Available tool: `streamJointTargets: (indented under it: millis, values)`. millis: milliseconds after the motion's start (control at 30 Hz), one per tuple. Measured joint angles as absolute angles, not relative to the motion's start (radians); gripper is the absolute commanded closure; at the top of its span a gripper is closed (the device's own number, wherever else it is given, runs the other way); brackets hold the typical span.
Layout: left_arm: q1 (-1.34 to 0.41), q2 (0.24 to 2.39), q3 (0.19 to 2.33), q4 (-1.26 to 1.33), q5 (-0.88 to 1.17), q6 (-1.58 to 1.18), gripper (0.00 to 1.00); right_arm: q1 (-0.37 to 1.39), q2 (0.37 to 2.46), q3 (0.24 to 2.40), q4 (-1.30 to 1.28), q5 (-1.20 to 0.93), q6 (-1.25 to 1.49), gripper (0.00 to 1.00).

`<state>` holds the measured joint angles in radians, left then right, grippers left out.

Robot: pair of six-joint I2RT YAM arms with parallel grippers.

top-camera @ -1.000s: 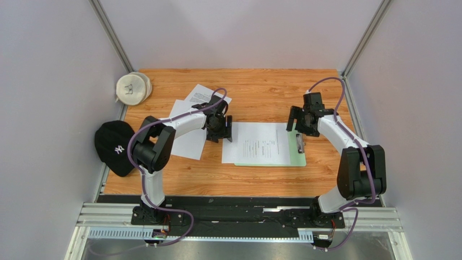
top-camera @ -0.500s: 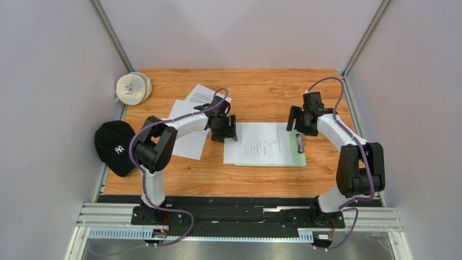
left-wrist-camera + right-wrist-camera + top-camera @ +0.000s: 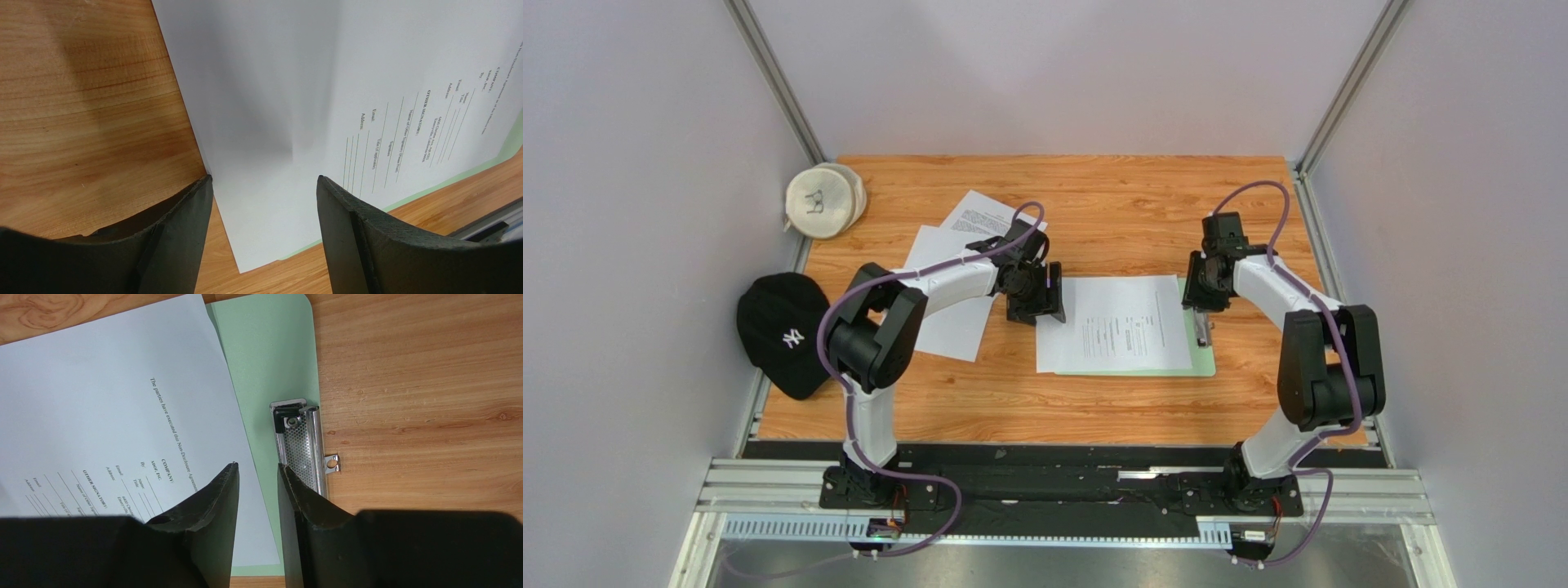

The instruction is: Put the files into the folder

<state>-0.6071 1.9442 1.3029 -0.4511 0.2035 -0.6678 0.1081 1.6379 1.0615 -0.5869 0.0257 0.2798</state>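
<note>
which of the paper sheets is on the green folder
The middle sheet, overlapping the folder. The other sheets lie on the bare table farther left.

Black cap (image 3: 783, 333), white pouch (image 3: 821, 199)

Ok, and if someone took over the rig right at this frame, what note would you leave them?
Left gripper: fingers open and empty, at the left edge of the sheet lying on the folder.
Right gripper: fingers narrowly apart and empty, over the folder between that sheet's edge and the clip.
Done: one sheet lies on the folder, skewed, not under the clip.
To do: at least two more sheets lie on the table by the left arm; bring them over and secure everything under the clip.
</note>
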Motion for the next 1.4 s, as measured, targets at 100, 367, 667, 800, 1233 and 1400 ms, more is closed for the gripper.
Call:
streamJointTargets:
  millis: [100,367,667,800,1233,1400]
  values:
    - [-0.607,1.945,1.304,-0.451,0.204,-0.666,0.28,0.108,1.658,1.061,-0.587,0.03,0.28,0.68]
    - [-0.609,1.953,1.318,-0.457,0.189,-0.659,0.23,0.108,1.685,1.061,-0.59,0.055,0.279,0.65]
    - [-0.598,1.97,1.376,-0.506,0.112,-0.648,0.22,0.108,1.685,1.061,-0.594,0.056,0.271,0.57]
    - [-0.561,2.023,1.445,-0.513,0.104,-0.643,0.23,0.108,1.685,1.061,-0.594,0.055,0.267,0.56]
    - [-0.535,2.09,1.527,-0.496,0.187,-0.622,0.26,0.108,1.685,1.067,-0.593,0.054,0.265,0.57]
    - [-0.551,2.093,1.527,-0.484,0.212,-0.621,0.26,0.108,1.685,1.067,-0.593,0.051,0.265,0.57]
